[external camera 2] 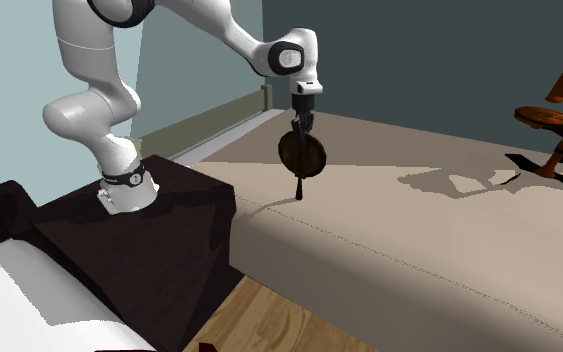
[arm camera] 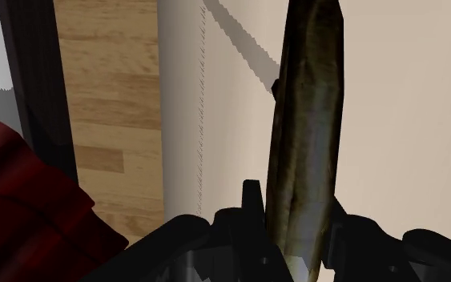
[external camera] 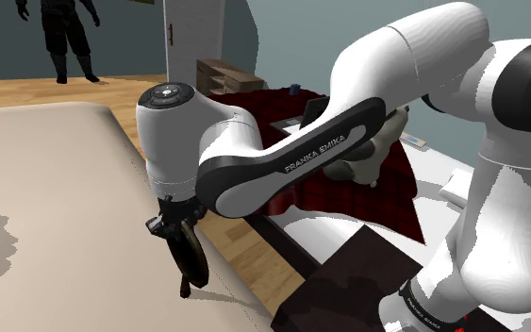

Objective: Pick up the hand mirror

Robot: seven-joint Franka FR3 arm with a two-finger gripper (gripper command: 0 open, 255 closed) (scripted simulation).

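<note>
The hand mirror [external camera 2: 301,155] is a dark, brownish round disc with a short handle pointing down. It hangs upright over the beige surface [external camera 2: 419,210], near that surface's edge. My gripper [external camera 2: 302,120] is shut on the mirror's upper rim from above. The shoulder view has the gripper [external camera: 173,223] below the arm's wrist, with the mirror [external camera: 193,258] hanging beneath it. The handle tip is close to the surface; I cannot tell whether it touches. Seen from the wrist, the mirror [arm camera: 304,120] is edge-on, clasped between the black fingers [arm camera: 252,210] of my gripper [arm camera: 295,232].
A strip of wooden floor [external camera: 244,245] runs along the beige surface's edge. The dark stand [external camera 2: 159,230] is beside it. A dark red blanket [external camera: 386,189] lies behind the arm. A dark figure [external camera: 65,33] stands far back. A brown wooden object [external camera 2: 559,115] stands at the second exterior view's right.
</note>
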